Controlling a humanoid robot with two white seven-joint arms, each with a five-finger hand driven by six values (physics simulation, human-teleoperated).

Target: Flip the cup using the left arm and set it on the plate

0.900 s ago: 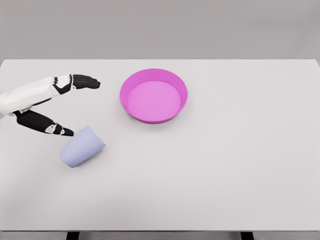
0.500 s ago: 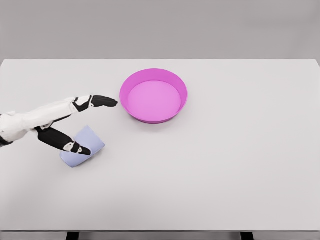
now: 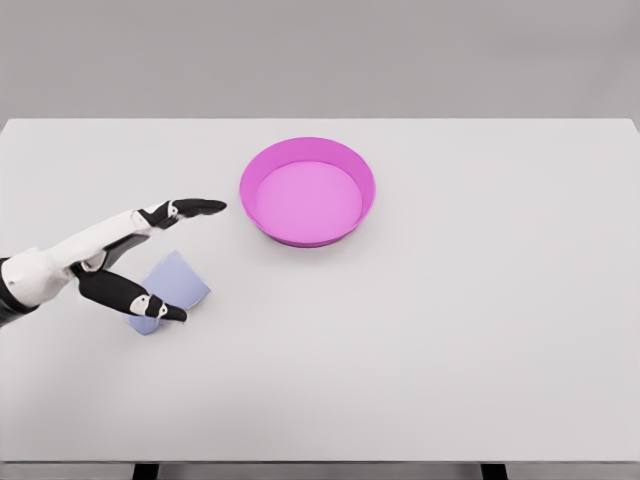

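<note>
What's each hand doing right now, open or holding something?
Left hand: open, fingers spread over the cup, not gripping.
Right hand: out of view.

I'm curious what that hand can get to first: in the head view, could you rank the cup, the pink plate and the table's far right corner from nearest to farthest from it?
1. cup, beneath the left hand.
2. plate, right, farther back.
3. table's far right corner.

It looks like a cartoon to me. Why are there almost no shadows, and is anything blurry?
Head view: soft, even light, no glare on the white table; only faint shading under the pale lavender cup and magenta round plate; the left robot hand looks slightly soft-edged.
</note>
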